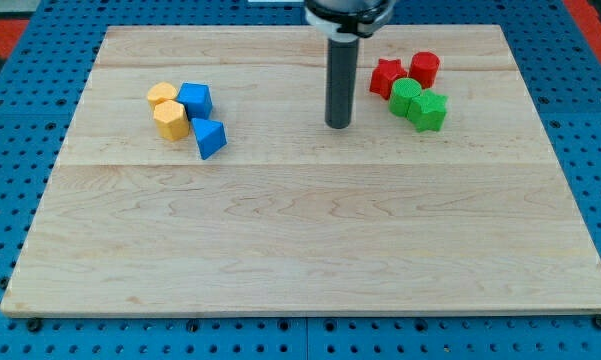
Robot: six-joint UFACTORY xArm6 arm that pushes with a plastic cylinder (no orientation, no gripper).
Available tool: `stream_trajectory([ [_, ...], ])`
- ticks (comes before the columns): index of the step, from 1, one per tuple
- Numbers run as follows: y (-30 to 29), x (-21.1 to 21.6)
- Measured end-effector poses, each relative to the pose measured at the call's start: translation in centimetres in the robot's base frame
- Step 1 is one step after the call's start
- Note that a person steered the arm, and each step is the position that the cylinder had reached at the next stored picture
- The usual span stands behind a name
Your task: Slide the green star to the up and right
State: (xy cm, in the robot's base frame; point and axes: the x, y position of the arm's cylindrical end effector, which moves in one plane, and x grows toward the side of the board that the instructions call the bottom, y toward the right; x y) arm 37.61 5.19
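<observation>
The green star [429,109] lies on the wooden board at the upper right, touching a green round block [406,96] on its left. A red star [386,76] and a red cylinder [425,69] sit just above the green pair. My tip [338,125] rests on the board to the left of this cluster, about ninety pixels left of the green star and slightly below it. It touches no block.
At the upper left, two yellow blocks [168,110], a blue block [196,99] and a blue wedge-like block [210,137] sit bunched together. The wooden board [300,250] lies on a blue perforated table.
</observation>
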Motion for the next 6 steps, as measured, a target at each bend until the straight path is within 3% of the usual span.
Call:
stream_trajectory([
  [2, 3.5, 1.7],
  [5, 6.6, 1.5],
  [6, 10.3, 0.1],
])
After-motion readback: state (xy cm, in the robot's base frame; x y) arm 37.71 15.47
